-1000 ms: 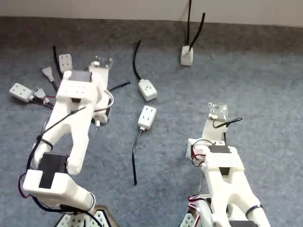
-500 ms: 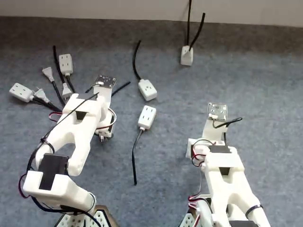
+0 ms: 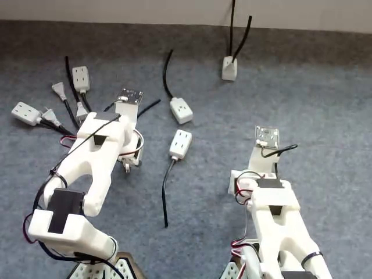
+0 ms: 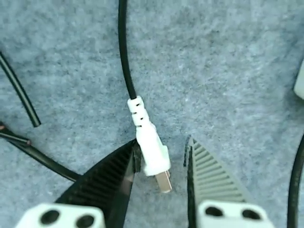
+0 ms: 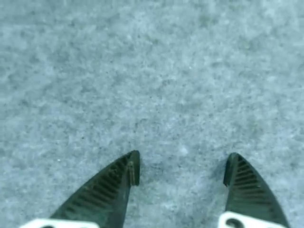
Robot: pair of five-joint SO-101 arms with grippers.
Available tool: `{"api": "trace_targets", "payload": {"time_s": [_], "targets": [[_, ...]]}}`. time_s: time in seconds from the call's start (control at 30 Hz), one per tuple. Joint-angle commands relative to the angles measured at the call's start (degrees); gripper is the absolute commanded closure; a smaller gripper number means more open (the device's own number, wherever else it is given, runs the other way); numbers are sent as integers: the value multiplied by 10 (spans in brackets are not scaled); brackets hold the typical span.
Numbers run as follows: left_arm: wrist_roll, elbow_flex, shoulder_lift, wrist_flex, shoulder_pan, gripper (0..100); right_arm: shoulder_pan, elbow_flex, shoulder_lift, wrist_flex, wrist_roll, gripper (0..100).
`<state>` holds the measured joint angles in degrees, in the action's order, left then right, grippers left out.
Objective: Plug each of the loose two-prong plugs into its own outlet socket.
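Here the left hand (image 4: pixel 162 141) sits spread around a white plug (image 4: pixel 149 142); the right hand (image 5: pixel 184 156) gapes over carpet (image 5: pixel 142 71).

You have soft, even light over the grey surface (image 3: pixel 302 99), with no glare anywhere on it. Between the tips of your left pincer (image 4: pixel 162 144) the white plug (image 4: pixel 151 147) is bright but not washed out, and it throws only a faint shadow beside itself. Between the spread tips of your right pincer (image 5: pixel 183 166) the surface darkens slightly; ahead of it the light lies flat.
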<state>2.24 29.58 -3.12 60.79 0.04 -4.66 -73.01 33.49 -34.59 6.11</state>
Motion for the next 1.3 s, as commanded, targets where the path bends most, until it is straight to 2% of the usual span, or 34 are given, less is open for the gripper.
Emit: {"api": "trace_targets", "payload": {"time_s": [0.0,0.1,0.3,0.5,0.57,0.67,0.8,0.97,1.13,1.27], "targets": [[3,-19,18,-19,-15,825,-5,2,4,15,-9,716],[3,-17,18,-26,-24,829,-5,2,4,15,-9,716],[4,-16,17,-26,-25,918,-5,2,4,15,-9,716],[4,-15,17,-24,-22,923,-5,2,4,15,-9,716],[4,-12,17,-23,-7,928,-5,2,4,15,-9,716],[4,0,18,-23,32,999,-5,2,4,15,-9,716],[2,-11,24,-23,71,994,-5,2,4,15,-9,716],[2,-171,24,95,78,994,-5,2,4,15,-9,716],[2,-435,24,263,79,994,-5,2,4,15,-9,716],[2,-639,24,359,99,994,-5,2,4,15,-9,716]]}}
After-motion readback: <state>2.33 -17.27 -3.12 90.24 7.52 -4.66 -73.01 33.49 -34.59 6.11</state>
